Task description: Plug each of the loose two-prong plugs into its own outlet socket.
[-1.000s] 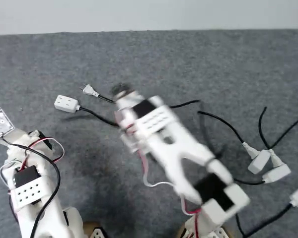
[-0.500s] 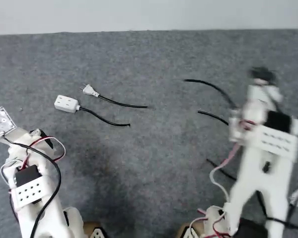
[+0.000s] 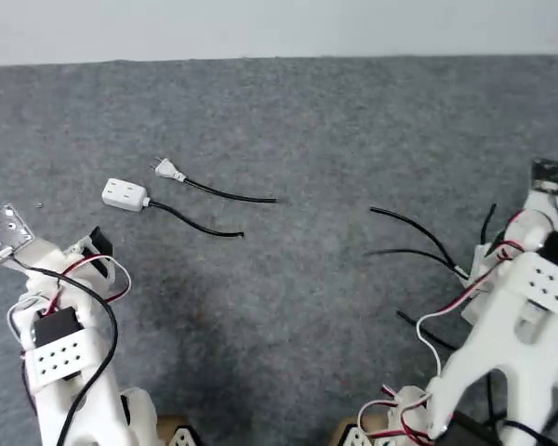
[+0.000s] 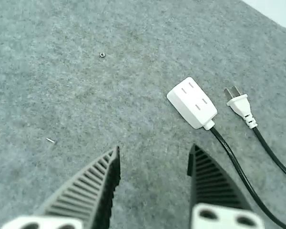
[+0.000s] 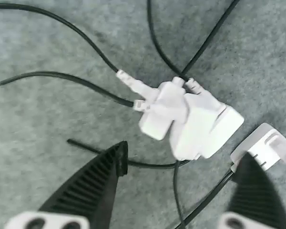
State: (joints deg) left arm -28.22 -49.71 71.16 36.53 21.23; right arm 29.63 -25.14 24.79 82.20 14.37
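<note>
Jaws spread, the left gripper faces the loose plug beside its socket at ten o'clock on the tabletop, likely readying a grasp; the right gripper, spread wider, overhangs joined plugs.

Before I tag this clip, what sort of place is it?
Probably a robot test bench: a grey felt-like mat as worktop, a plain pale wall behind, and a short-corded outlet socket and two-prong plug laid out.
</note>
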